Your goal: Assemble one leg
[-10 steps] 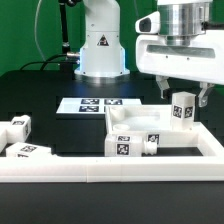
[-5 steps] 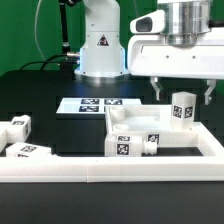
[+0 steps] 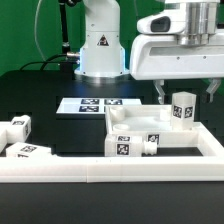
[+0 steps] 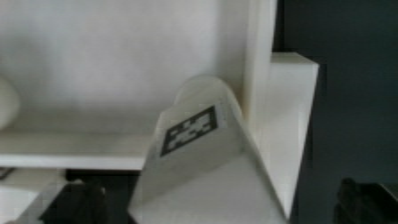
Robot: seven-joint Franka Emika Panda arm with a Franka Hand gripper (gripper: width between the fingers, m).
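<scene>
A white leg (image 3: 182, 109) with a black-and-white tag stands upright at the corner of the flat white panel (image 3: 140, 122) on the exterior view's right. My gripper (image 3: 185, 90) hangs just above the leg's top, open, with one finger on each side and not touching it. In the wrist view the leg (image 4: 210, 150) fills the middle, its tag facing the camera. My gripper (image 4: 217, 205) straddles it, and the dark fingertips (image 4: 82, 200) stand well clear of its sides. Another leg (image 3: 126, 147) lies against the panel's near edge.
Two more legs (image 3: 17, 128) (image 3: 30, 152) lie at the exterior view's left. The long white border rail (image 3: 110, 170) runs along the front and up the right side. The marker board (image 3: 92, 104) lies behind the panel, before the robot base (image 3: 100, 45).
My gripper has opened wider around the standing leg. The fingers were already at about its top and are still at that height. The leg has not moved.
</scene>
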